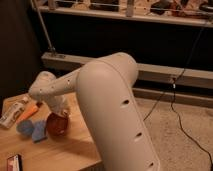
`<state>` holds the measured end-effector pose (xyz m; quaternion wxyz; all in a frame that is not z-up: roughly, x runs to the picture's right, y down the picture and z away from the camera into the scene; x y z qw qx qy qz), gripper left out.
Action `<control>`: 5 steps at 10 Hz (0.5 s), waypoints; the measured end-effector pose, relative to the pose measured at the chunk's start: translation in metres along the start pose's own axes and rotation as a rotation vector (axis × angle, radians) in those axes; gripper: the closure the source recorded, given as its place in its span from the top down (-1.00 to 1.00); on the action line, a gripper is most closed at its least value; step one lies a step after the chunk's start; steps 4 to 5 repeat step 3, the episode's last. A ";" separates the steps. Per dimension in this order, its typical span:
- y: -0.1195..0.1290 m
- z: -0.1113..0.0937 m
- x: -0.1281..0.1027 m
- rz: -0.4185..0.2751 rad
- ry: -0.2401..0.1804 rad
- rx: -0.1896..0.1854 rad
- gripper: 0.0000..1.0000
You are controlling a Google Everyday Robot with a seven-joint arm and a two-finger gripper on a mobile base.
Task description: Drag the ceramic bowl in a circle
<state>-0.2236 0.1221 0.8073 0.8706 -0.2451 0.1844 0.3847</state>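
Note:
A reddish-brown ceramic bowl [56, 125] sits on the wooden table [60, 150] at the left. My white arm reaches from the right foreground across to it. My gripper [63, 114] is at the bowl's upper right rim, right above or touching it, mostly hidden by the wrist.
A blue sponge [39, 131] and a round blue piece [24, 127] lie left of the bowl. An orange object [29, 111] and a white packet [12, 112] lie further left. A small dark red item [14, 162] is at the table's front. Black cables [175, 100] run across the floor on the right.

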 end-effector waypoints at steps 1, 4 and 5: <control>-0.012 0.004 -0.006 0.046 0.006 0.002 -1.00; -0.035 0.009 -0.015 0.134 0.017 -0.002 -1.00; -0.035 0.009 -0.015 0.134 0.017 -0.002 -1.00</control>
